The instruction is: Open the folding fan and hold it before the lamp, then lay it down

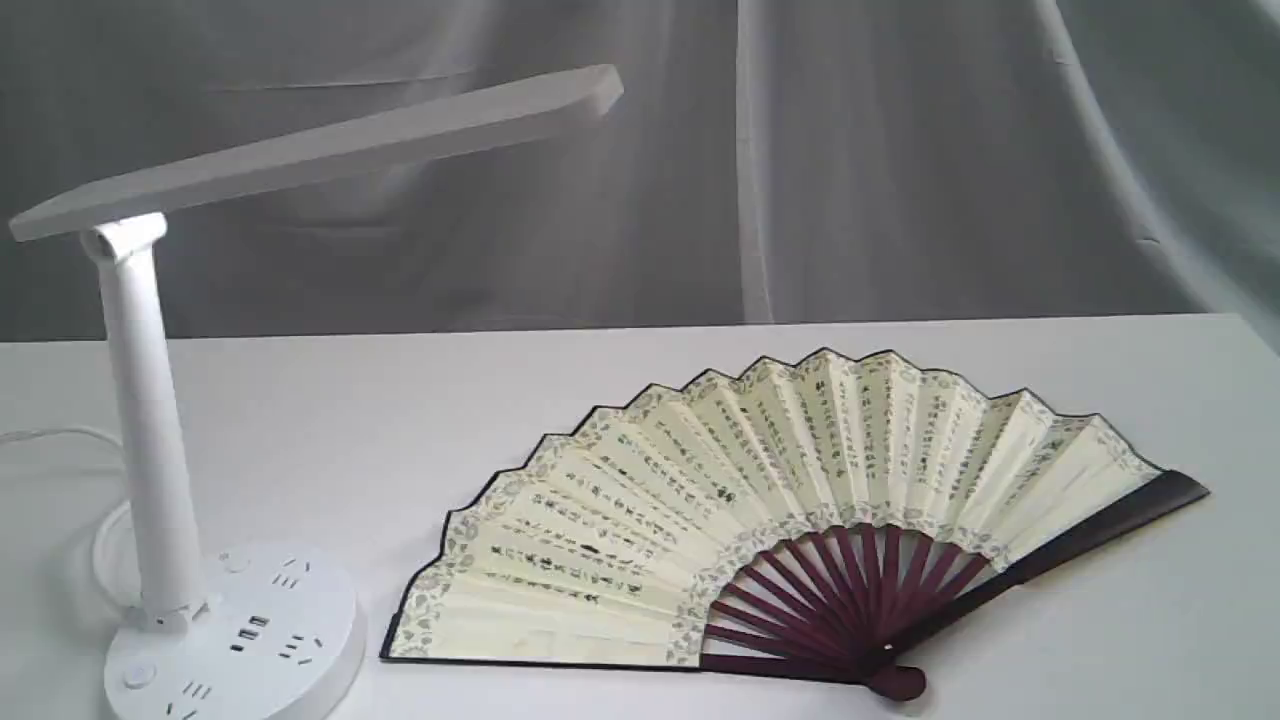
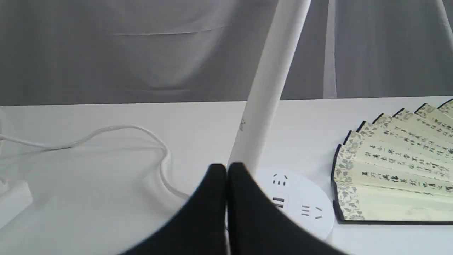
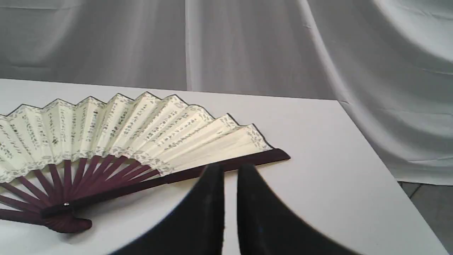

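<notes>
White table bears the folding fan spread flat — just beyond both grippers' empty jaws; left pressed together, right nearly so

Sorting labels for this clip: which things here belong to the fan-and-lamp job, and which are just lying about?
Job:
folding fan, spread open on the table
lamp
left gripper
right gripper

Lying about:
white cable
white block at its end
grey curtain
</notes>
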